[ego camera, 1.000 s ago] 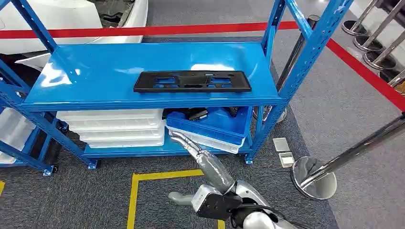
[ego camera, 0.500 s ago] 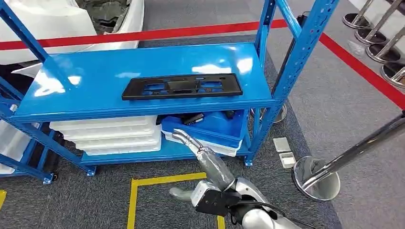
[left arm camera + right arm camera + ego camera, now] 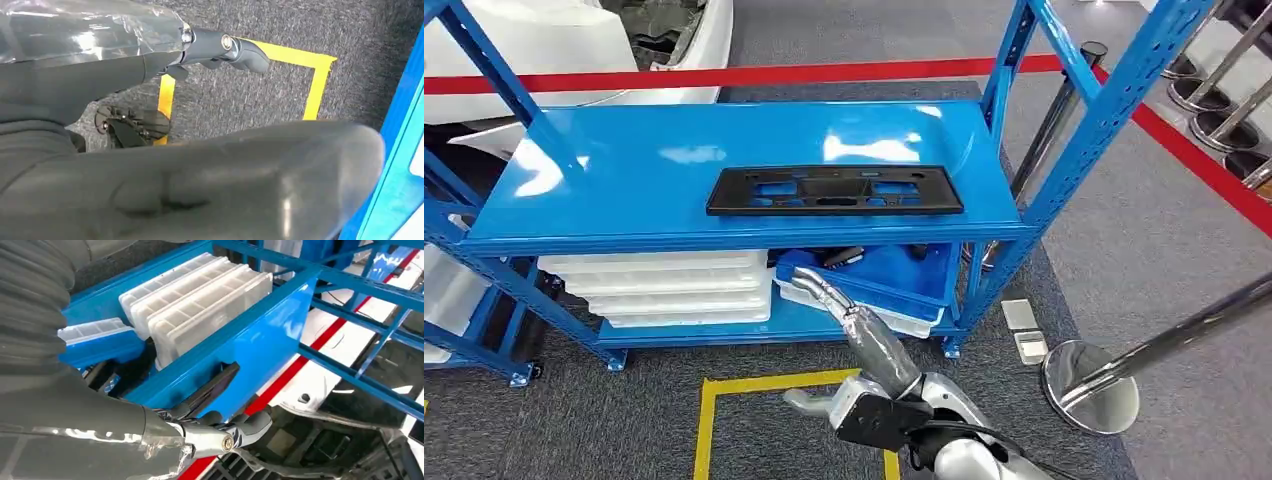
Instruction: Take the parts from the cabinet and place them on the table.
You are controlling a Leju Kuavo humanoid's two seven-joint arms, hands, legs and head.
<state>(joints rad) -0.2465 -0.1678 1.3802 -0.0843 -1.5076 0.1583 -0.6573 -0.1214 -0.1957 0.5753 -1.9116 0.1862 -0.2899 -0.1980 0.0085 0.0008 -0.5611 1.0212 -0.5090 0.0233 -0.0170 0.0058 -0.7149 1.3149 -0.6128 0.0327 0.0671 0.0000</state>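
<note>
A flat black part (image 3: 834,191) lies on the blue rack's middle shelf (image 3: 624,160); it sits fully within the shelf edge in the head view. On the lower shelf a blue bin (image 3: 894,270) sits tilted on a white tray and holds small dark parts (image 3: 839,256). My right hand (image 3: 859,345) stretches toward the bin with fingers straight, thumb apart, holding nothing. Its fingertips (image 3: 802,283) line up with the bin's front rim; I cannot tell if they touch. My left hand (image 3: 200,165) is over the carpet, fingers (image 3: 225,45) extended, empty.
Stacked white trays (image 3: 664,283) fill the lower shelf's left side. Blue uprights (image 3: 1114,100) frame the rack. A chrome stanchion base (image 3: 1089,385) stands on the right. Yellow floor tape (image 3: 764,385) marks a square before the rack. Red tape (image 3: 724,75) and a white car body (image 3: 524,40) lie behind.
The whole picture has shifted, so the camera moved. My right hand stays stretched toward the blue bin and has taken hold of nothing.
</note>
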